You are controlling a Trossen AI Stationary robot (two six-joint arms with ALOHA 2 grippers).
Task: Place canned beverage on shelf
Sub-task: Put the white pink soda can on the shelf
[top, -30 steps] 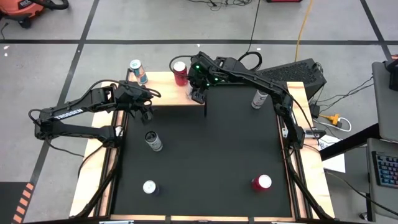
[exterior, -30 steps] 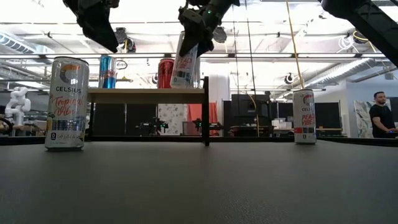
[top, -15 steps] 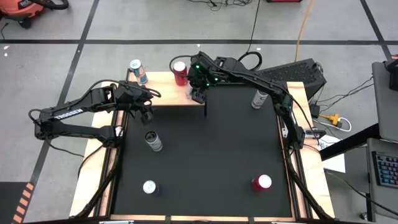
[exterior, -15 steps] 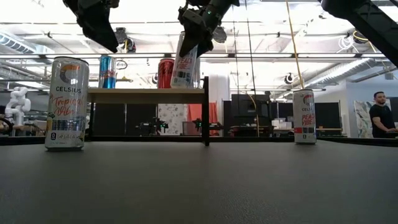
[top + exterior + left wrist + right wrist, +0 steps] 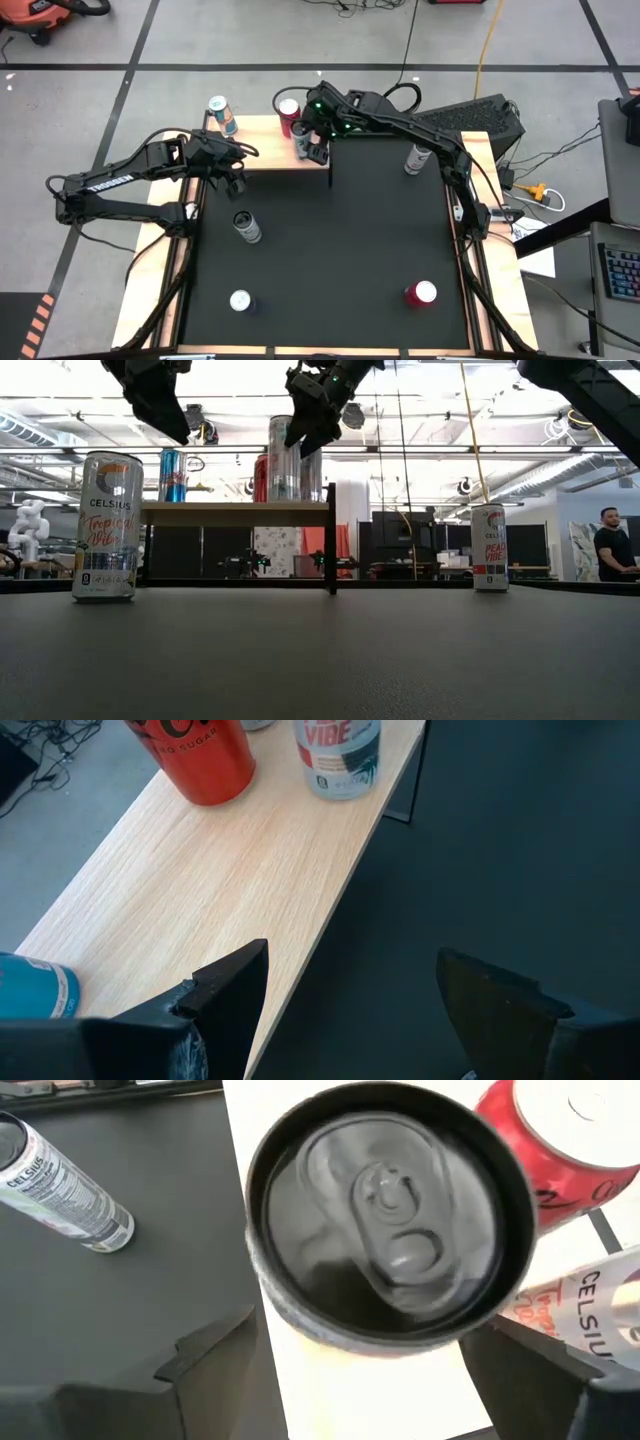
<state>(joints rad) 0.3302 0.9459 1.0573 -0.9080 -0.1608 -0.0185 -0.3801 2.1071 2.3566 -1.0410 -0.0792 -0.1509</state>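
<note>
The shelf [image 5: 262,152] stands at the table's far side. A silver canned beverage [image 5: 303,140] stands upright with its base on the shelf board [image 5: 235,512], next to a red can [image 5: 288,112]. A blue can [image 5: 220,115] stands at the shelf's left end. My right gripper [image 5: 317,150] is open around the silver can's top [image 5: 385,1210], one finger [image 5: 215,1350] on either side. My left gripper [image 5: 350,1010] hovers open over the shelf's near edge, left of the cans, holding nothing.
Four more cans are on the black mat: one left of centre [image 5: 246,226], one near left [image 5: 240,300], a red one near right [image 5: 420,293], one far right [image 5: 417,158]. Pale wooden rails line the table's sides. A person [image 5: 610,540] stands in the room beyond.
My right gripper has opened without moving away. The silver can, which was tilted in its fingers above the shelf, now stands upright on the board.
</note>
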